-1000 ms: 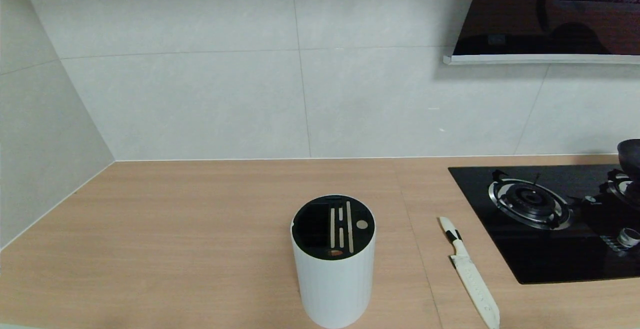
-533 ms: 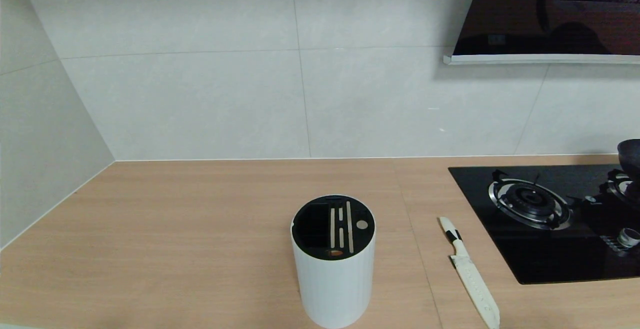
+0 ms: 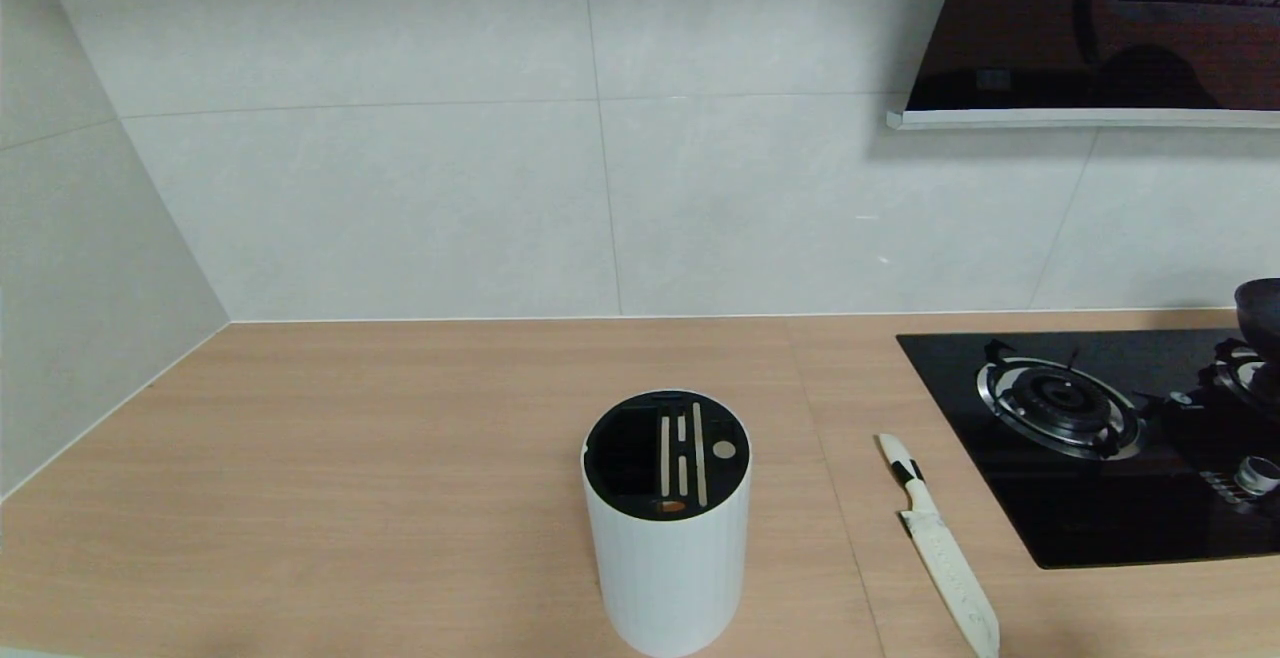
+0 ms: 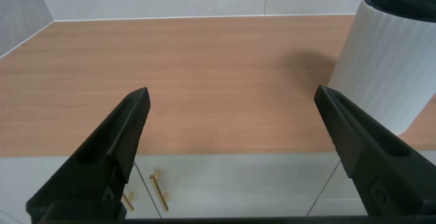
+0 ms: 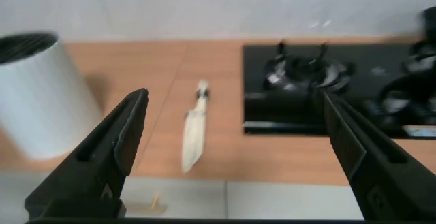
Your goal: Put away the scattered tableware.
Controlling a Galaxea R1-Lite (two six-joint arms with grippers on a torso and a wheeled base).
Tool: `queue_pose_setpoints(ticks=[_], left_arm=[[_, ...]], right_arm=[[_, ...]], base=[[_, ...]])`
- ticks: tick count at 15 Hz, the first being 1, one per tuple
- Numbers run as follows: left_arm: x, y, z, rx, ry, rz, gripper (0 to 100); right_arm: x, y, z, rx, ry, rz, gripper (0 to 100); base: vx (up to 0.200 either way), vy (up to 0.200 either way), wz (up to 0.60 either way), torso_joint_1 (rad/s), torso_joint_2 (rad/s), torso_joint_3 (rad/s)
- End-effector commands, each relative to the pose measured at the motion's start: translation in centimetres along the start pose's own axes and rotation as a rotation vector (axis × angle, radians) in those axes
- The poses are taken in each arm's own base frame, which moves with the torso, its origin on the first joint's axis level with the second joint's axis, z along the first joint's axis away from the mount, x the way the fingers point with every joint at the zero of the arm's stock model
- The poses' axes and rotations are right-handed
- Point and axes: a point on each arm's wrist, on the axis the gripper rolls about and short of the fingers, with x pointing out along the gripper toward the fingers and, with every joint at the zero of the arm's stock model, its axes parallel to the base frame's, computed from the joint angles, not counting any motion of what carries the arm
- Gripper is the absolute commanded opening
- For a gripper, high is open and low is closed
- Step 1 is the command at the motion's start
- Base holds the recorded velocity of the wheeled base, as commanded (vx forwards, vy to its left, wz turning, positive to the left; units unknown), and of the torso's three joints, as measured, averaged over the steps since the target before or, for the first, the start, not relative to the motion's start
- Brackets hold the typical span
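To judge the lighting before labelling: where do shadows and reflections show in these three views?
Head view: the range hood mirrors dark shapes and shades the wall beneath. Left wrist view: a soft shadow lies on the countertop beside the white holder. Right wrist view: the knife casts hardly any shadow.

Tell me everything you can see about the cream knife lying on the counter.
The cream-coloured kitchen knife lies flat on the wooden countertop, between the white cylindrical knife holder and the black gas hob, touching neither. Its handle, with a black band, points toward the tiled wall; the blade tip points toward the near edge.
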Motion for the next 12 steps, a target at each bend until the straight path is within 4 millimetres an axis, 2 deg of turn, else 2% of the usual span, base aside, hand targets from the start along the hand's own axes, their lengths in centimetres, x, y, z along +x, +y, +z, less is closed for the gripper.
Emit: queue_pose_setpoints(ticks=[1,5,8,9,11,12], left_arm=[[0.0,0.0,0.0,0.000,0.001,0.000,100],[0.0,0.0,0.0,0.000,0.001,0.000,100],[0.0,0.0,0.0,0.000,0.001,0.000,100],[0.0,0.0,0.0,0.000,0.001,0.000,100],[0.0,0.0,0.0,0.000,0.001,0.000,100],[0.0,0.0,0.0,0.000,0.001,-0.001,100]], right_arm=[[3.1,-0.1,1.3,0.019,0.223,0.045,100],[6.2,0.5,2.5,-0.003,0.386,0.195,100],[8.8,1.2,3.2,-0.015,0.476,0.238,100],[10.0,1.4,3.4,-0.016,0.499,0.241,100],[14.1,2.4,3.2,-0.027,0.549,0.261,100],[14.8,2.6,3.0,-0.030,0.557,0.269,100]], base=[[0.000,0.000,0.00,0.000,0.00,0.000],[0.000,0.000,0.00,0.000,0.00,0.000],[0.000,0.000,0.00,0.000,0.00,0.000],[0.000,0.000,0.00,0.000,0.00,0.000],[0.000,0.000,0.00,0.000,0.00,0.000],[0.000,0.000,0.00,0.000,0.00,0.000]])
